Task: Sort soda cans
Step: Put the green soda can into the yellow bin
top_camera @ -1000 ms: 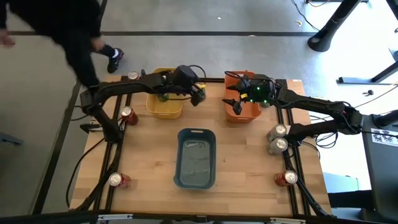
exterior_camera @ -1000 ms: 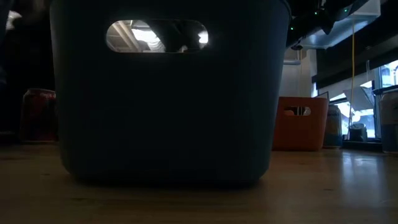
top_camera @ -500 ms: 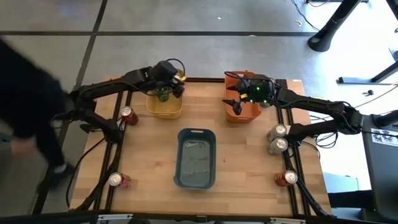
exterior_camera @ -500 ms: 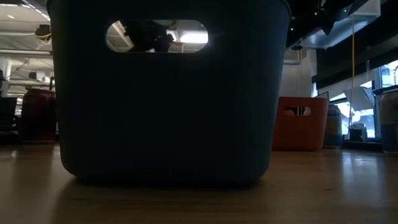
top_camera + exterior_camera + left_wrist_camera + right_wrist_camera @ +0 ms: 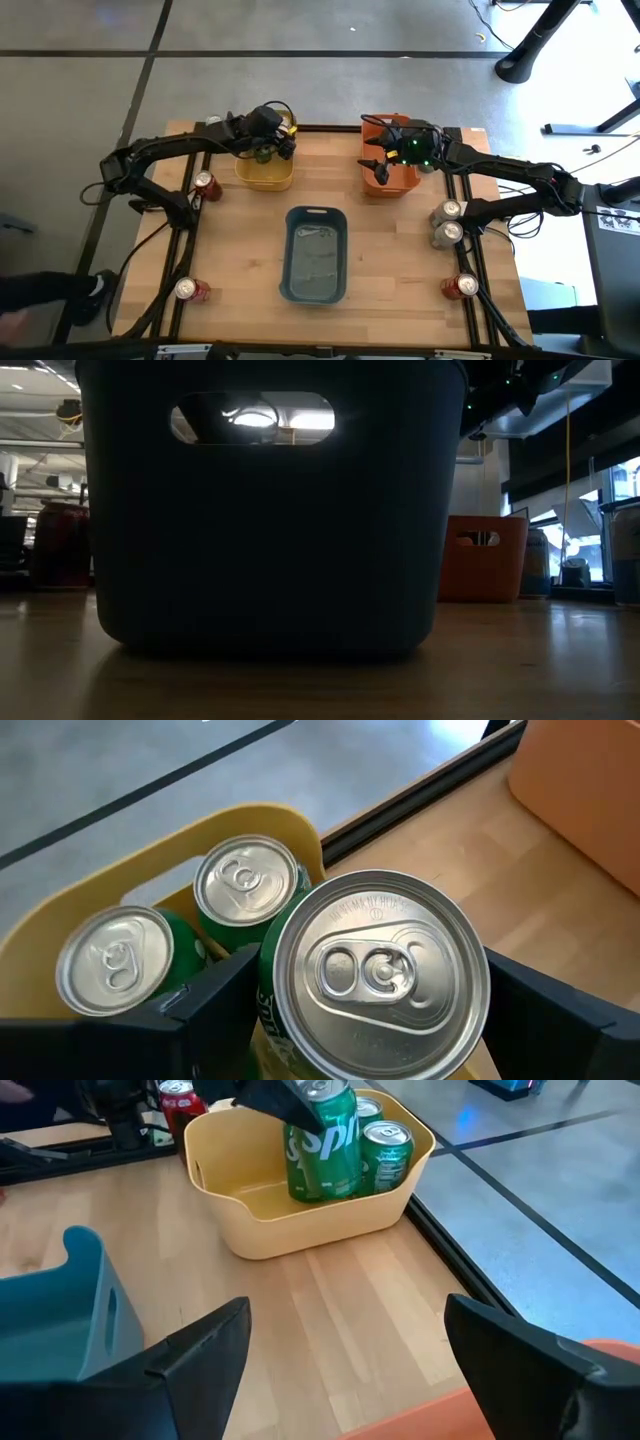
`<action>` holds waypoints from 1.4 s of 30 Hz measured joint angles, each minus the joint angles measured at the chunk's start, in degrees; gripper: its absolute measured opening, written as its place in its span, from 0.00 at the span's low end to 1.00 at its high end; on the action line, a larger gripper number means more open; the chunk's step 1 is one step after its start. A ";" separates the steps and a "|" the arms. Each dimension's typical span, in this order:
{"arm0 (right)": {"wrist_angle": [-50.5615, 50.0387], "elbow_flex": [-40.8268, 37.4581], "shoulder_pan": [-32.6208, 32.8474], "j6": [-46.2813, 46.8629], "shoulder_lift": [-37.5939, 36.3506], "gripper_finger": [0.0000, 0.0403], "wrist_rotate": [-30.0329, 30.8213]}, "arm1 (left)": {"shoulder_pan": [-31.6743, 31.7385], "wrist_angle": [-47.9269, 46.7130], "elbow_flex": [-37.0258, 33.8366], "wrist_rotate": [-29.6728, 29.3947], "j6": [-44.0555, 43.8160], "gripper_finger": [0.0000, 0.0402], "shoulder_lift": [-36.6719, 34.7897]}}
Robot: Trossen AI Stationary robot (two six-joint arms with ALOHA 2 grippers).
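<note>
Left jaws (image 5: 375,1020): clamped on a green can (image 5: 380,975), which I hold over the yellow bin (image 5: 300,1220) beside two green cans (image 5: 245,885) already standing inside.
Right jaws (image 5: 345,1355): spread wide and empty, hovering at the orange bin (image 5: 385,172).
Risk: if I let go with the can tilted, I judge it could knock its neighbours or tip onto the bin wall.
Risk two: cramped corner, so my fingers may snag the rim on the way out.
Writing: "Sprite" on the green label; tiny embossed lid text I can't read.
Elsewhere: red cans (image 5: 205,185) and silver cans (image 5: 447,222) wait on the table (image 5: 400,260) around the blue bin (image 5: 315,255).
</note>
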 joint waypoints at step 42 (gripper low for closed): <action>2.32 0.00 0.02 0.24 6.49 0.82 0.00 | 2.00 17.94 -13.82 -0.35 2.56 0.76 0.22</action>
